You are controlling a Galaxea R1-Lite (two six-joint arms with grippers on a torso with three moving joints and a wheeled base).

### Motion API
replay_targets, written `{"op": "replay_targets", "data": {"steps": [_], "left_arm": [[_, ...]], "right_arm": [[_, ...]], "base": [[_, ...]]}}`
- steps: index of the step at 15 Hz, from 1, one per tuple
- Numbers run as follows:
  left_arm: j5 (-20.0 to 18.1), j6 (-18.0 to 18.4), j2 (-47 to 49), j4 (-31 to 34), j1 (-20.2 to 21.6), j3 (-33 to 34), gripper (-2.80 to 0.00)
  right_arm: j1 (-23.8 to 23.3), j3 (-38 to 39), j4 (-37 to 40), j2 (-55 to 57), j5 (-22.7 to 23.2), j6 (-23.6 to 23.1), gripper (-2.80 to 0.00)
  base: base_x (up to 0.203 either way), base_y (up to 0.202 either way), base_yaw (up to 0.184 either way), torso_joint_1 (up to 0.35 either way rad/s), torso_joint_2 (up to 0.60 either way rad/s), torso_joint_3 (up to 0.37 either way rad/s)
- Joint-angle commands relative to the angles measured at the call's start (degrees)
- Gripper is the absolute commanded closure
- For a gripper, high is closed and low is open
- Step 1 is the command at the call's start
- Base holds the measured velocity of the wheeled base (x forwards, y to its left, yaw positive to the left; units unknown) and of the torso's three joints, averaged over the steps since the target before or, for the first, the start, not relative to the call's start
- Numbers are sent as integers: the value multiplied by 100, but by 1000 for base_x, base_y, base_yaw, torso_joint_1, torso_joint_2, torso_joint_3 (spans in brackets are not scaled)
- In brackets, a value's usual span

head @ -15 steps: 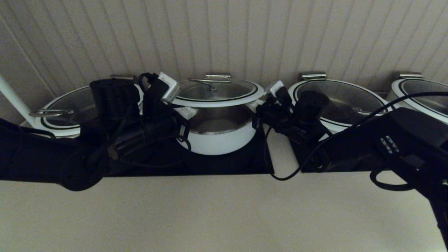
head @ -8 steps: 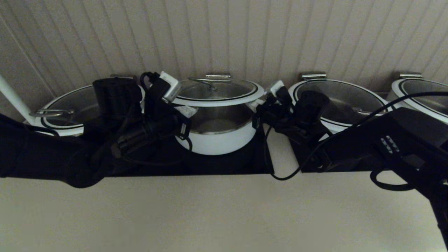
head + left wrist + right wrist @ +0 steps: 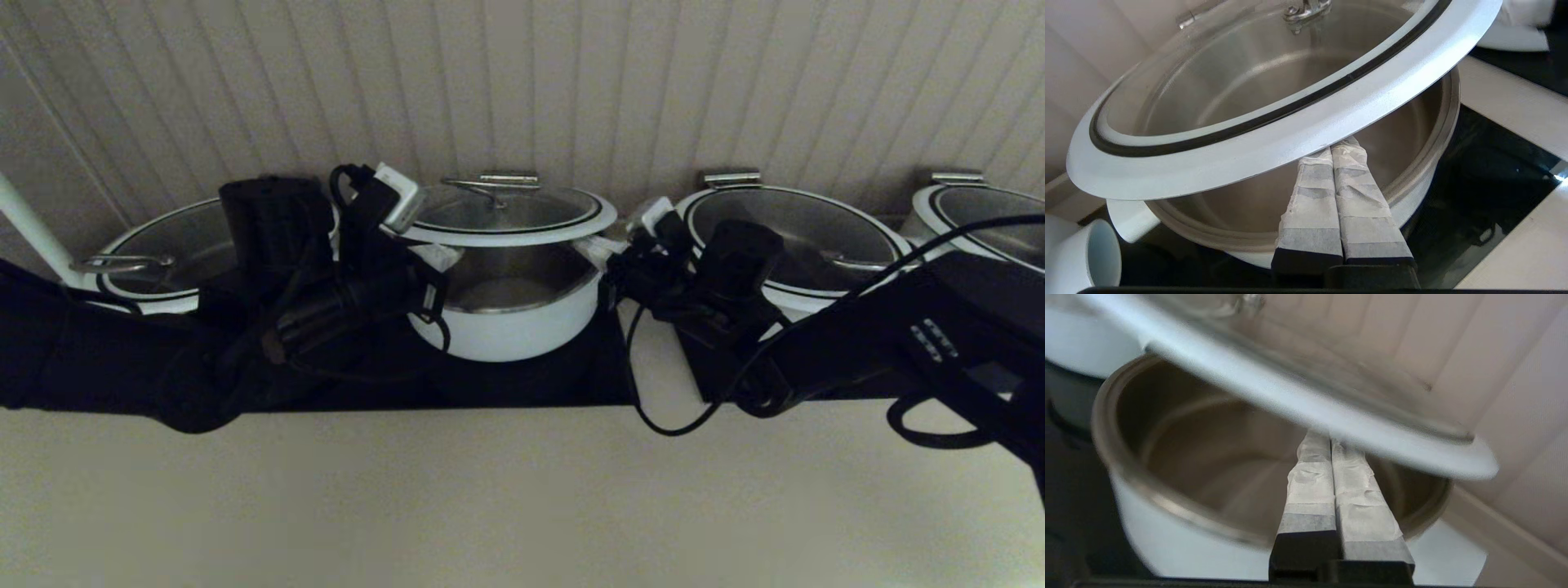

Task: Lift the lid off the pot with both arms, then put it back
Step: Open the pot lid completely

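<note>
The lid (image 3: 506,214), glass with a white rim and a steel handle, hangs level a little above the pot (image 3: 510,331), with the steel inside showing in the gap. My left gripper (image 3: 437,257) is shut, and its taped fingers reach under the lid's left rim. In the left wrist view the rim of the lid (image 3: 1290,134) rests on the tips of the left gripper (image 3: 1337,145) over the pot (image 3: 1437,134). My right gripper (image 3: 602,245) is shut too, under the right rim. In the right wrist view the lid (image 3: 1331,412) lies on the right gripper (image 3: 1327,439) above the pot (image 3: 1147,522).
Wider white pots with glass lids stand on the left (image 3: 155,253), on the right (image 3: 808,233) and at the far right (image 3: 988,224). All sit on a black cooktop (image 3: 522,384) against a panelled wall. A pale counter (image 3: 490,498) lies in front.
The lid has stayed at about the same height on both grippers, keeping the gap above the pot. Both arms have shifted a little, and the right arm's elbow has moved right and down.
</note>
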Motion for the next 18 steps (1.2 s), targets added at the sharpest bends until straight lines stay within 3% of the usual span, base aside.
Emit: {"op": "replay_targets", "data": {"steps": [1, 6, 13, 18], "left_arm": [[-4, 11, 21, -40, -1, -45, 0], [-4, 11, 12, -40, -1, -36, 0], [-4, 11, -7, -40, -1, -36, 0], [-4, 11, -31, -40, -1, -27, 0]], "right_arm": [[-2, 337, -32, -222, 16, -10, 0], [-54, 940, -24, -729, 24, -2, 0], [-415, 2818, 76, -2230, 24, 4, 0], [-805, 3922, 1087, -4097, 25, 33, 0]], "base": [[0, 0, 0, 0, 0, 0], [0, 0, 0, 0, 0, 0], [0, 0, 0, 0, 0, 0], [0, 0, 0, 0, 0, 0]]}}
